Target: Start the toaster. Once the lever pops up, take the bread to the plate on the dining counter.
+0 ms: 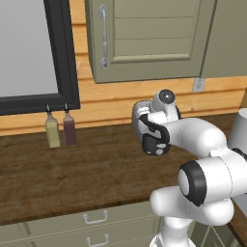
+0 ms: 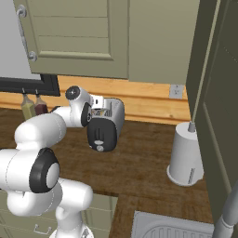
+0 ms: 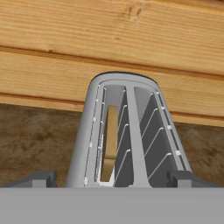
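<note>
The silver-white toaster (image 2: 113, 114) stands on the dark wood worktop against the wooden wall, its black end panel facing the room, and is partly behind my arm in the left base view (image 1: 139, 115). The lever (image 2: 97, 140) is a small pale tab on that panel, above the round knob. My gripper (image 3: 113, 179) hangs open just above the toaster's near end, one fingertip (image 3: 43, 178) on each side. In the hand view the bread (image 3: 111, 139) sits down inside the left slot of the toaster (image 3: 87, 131). The plate and the dining counter are out of view.
Two bottles (image 1: 52, 131) (image 1: 70, 128) stand at the wall left of the toaster. A white cylinder (image 2: 186, 155) stands to its right beside a tall cabinet (image 2: 218, 93). Wall cabinets (image 1: 144, 38) hang above. A sink (image 2: 172, 228) lies at the lower right.
</note>
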You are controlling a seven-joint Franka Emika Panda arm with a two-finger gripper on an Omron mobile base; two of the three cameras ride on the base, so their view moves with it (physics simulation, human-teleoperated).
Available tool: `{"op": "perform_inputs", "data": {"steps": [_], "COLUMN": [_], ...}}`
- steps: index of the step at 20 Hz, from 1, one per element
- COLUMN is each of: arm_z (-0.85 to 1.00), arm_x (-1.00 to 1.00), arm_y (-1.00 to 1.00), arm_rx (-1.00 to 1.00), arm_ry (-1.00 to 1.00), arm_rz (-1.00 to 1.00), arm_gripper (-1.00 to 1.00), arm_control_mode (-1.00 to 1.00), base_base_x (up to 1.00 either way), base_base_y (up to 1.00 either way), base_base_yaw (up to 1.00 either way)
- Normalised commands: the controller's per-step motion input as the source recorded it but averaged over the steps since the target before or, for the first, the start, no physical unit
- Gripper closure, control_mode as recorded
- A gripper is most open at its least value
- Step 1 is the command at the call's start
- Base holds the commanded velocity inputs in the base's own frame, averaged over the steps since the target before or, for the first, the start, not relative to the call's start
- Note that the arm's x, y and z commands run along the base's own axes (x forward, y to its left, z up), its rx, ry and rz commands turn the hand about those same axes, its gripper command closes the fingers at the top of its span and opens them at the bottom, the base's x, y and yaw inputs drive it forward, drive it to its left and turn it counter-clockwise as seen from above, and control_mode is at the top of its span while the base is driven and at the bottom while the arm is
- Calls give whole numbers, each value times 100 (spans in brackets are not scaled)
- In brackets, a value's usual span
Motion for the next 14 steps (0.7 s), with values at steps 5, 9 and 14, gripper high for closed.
{"op": "perform_inputs", "data": {"steps": [5, 9, 14], "arm_z": [0, 0, 0], "arm_x": [0, 0, 0], "arm_y": [0, 0, 0], "arm_rx": [0, 0, 0], "arm_ry": [0, 0, 0], "arm_rz": [0, 0, 0], "arm_gripper": [-100, -100, -100], "arm_control_mode": [-100, -100, -100], "base_base_x": [0, 0, 0], "base_base_y": [0, 0, 0], "base_base_yaw": [0, 0, 0]}}
